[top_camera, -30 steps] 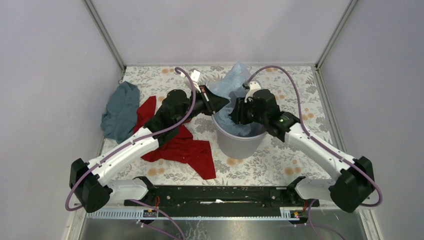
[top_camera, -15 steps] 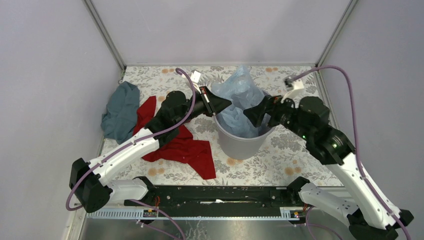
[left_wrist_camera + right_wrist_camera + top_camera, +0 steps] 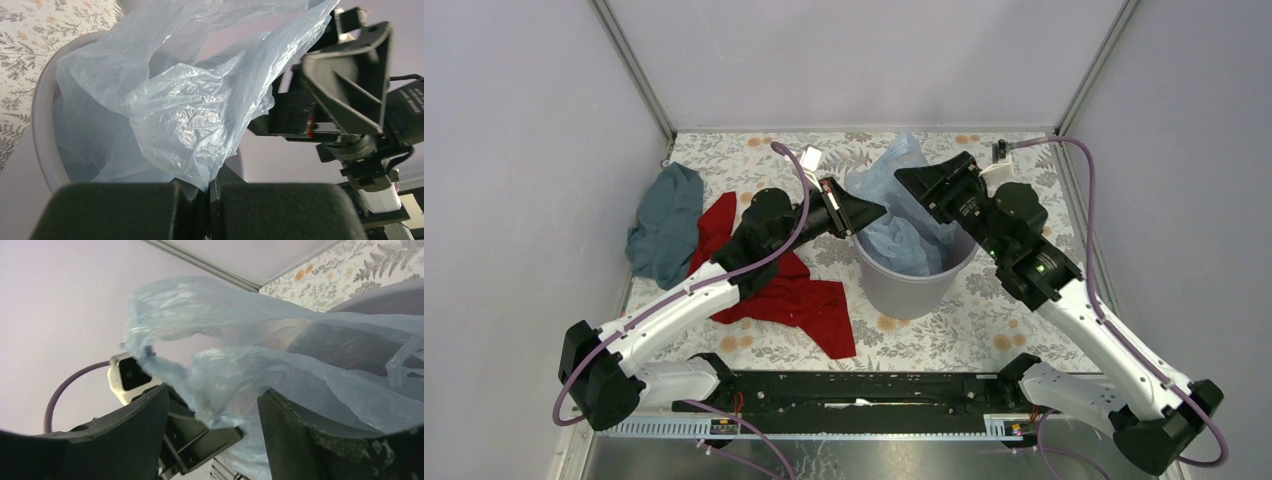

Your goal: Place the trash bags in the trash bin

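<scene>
The light grey trash bin (image 3: 904, 288) stands mid-table. The pale blue trash bag (image 3: 894, 238) hangs partly inside it, and a crumpled flap rises over the far rim. My left gripper (image 3: 874, 212) sits at the bin's left rim, shut on a fold of the bag (image 3: 190, 115); its jaws (image 3: 207, 187) pinch the film. My right gripper (image 3: 916, 182) hovers at the bin's back right, pointing at the raised flap. In the right wrist view its jaws (image 3: 214, 396) stand open, with loose bag film (image 3: 240, 365) between them. The bin's rim (image 3: 42, 125) shows under the bag.
A red cloth (image 3: 789, 295) lies left of the bin under the left arm, and a teal-grey cloth (image 3: 664, 225) lies further left. Lilac walls close in the floral table on three sides. Purple cables arc over both wrists.
The right arm has pulled out of the bin, swung out to the right, then risen to the bin's back right, its jaws now apart. The left gripper has held its grip at the rim.
</scene>
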